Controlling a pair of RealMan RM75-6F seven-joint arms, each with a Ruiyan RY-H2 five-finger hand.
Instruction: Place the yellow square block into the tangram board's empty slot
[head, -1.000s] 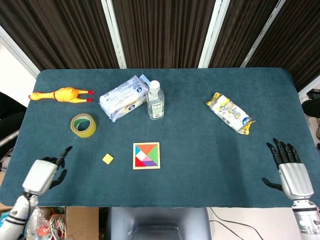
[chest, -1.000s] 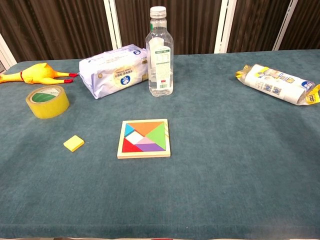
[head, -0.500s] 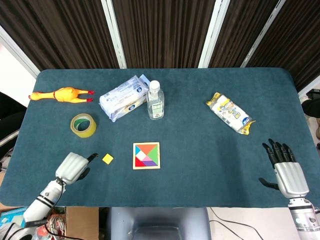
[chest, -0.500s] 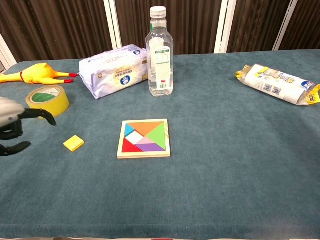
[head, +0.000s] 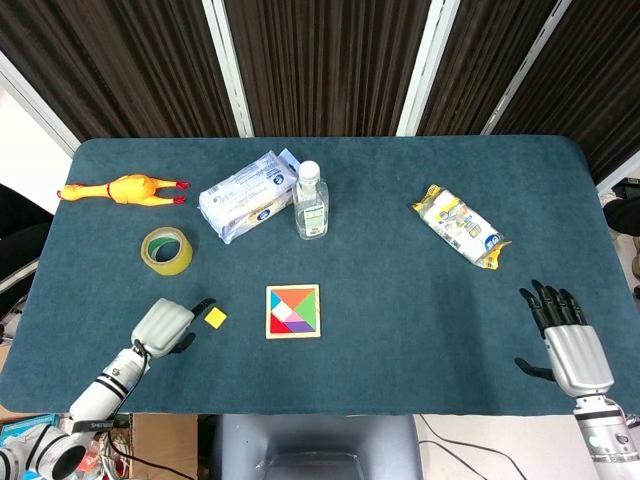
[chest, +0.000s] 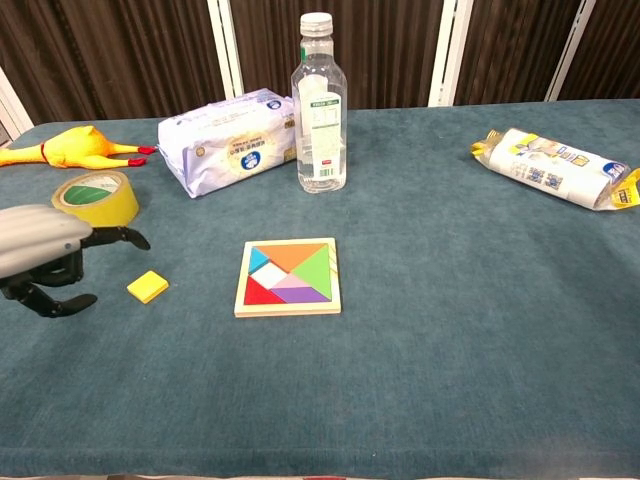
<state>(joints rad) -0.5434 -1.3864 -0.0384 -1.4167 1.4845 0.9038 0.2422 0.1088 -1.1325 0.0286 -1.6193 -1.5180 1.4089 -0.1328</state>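
Observation:
The yellow square block (head: 215, 318) (chest: 148, 286) lies flat on the blue table, left of the tangram board (head: 293, 311) (chest: 288, 276). The board holds coloured pieces and shows one white empty slot near its left middle. My left hand (head: 167, 325) (chest: 52, 255) hovers just left of the block with fingers apart, fingertips a short way from it, holding nothing. My right hand (head: 567, 340) stays at the table's front right, open with fingers spread, far from the board; the chest view does not show it.
A tape roll (head: 166, 250) (chest: 95, 202) sits behind the left hand. Behind the board stand a water bottle (head: 311, 201) (chest: 319, 105) and a tissue pack (head: 245, 195) (chest: 232, 141). A rubber chicken (head: 122, 189) lies far left, a snack bag (head: 460, 225) (chest: 557, 166) at right.
My left hand has moved right along the front of the table, from the left edge to just beside the yellow block. The right hand shifted slightly. The block and board have not moved.

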